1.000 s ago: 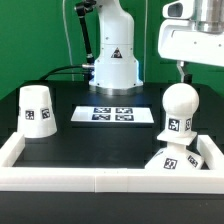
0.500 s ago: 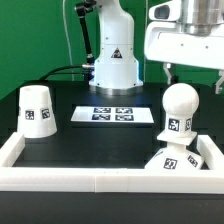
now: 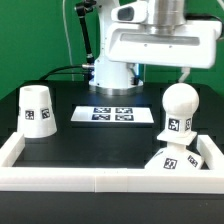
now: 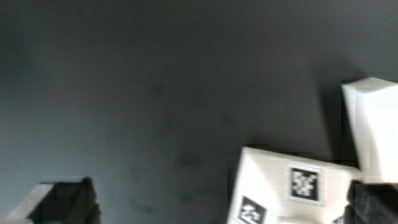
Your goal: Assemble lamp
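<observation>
In the exterior view you see the gripper [image 3: 183, 73] only partly: one dark finger hangs under the big white wrist housing, above the bulb [image 3: 178, 111], and does not touch it. How far the jaws are open you cannot tell here, and nothing hangs from them. The bulb is smooth white plastic with a ball top, and it stands upright in the low sloped square base [image 3: 180, 158], at the exterior view's right, close to the white wall [image 3: 60, 178] that borders the black table [image 3: 100, 138]. The shade [image 3: 38, 111], a matte white truncated cone with a square tag, stands well apart at the exterior view's left. The marker board [image 3: 112, 114] lies flat between them, before the robot's pedestal.

In the wrist view you see two dark fingertips, one at each lower corner, over the bare black table. The base [image 4: 294, 186], with its tags, is near them but apart; a piece of white wall [image 4: 370, 128] is just beside.
</observation>
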Robot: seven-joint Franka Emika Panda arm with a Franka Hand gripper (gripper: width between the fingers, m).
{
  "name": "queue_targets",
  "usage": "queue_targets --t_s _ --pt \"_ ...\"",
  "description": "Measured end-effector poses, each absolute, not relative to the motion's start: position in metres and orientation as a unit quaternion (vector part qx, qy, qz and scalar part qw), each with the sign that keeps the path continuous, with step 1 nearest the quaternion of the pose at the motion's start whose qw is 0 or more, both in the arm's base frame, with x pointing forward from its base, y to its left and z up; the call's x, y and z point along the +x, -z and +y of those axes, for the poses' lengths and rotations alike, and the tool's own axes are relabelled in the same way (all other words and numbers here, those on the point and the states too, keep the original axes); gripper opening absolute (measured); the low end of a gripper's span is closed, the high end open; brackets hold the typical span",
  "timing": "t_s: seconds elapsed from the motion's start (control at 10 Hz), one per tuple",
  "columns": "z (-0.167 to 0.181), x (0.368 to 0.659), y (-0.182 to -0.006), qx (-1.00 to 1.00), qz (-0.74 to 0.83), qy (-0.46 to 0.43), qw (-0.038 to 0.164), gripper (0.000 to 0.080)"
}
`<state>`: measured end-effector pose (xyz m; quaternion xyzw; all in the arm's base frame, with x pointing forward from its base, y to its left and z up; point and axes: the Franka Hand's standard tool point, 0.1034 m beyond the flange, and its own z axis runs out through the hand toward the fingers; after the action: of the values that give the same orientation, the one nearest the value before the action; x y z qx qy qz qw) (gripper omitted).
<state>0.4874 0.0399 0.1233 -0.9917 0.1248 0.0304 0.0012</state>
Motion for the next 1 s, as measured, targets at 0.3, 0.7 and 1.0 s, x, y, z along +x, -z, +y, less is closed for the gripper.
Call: queue_targets --t_s 0.3,0.7,1.0 --pt "0.018 0.488 -0.123 -0.990 0.138 -0.032 0.003 0.0699" --pt "-0.025 0.480 -0.124 -0.995 0.098 -0.030 0.007 0.0699" --pt "-0.075 0.452 -0.125 -0.997 0.069 -0.024 0.013 0.0699"
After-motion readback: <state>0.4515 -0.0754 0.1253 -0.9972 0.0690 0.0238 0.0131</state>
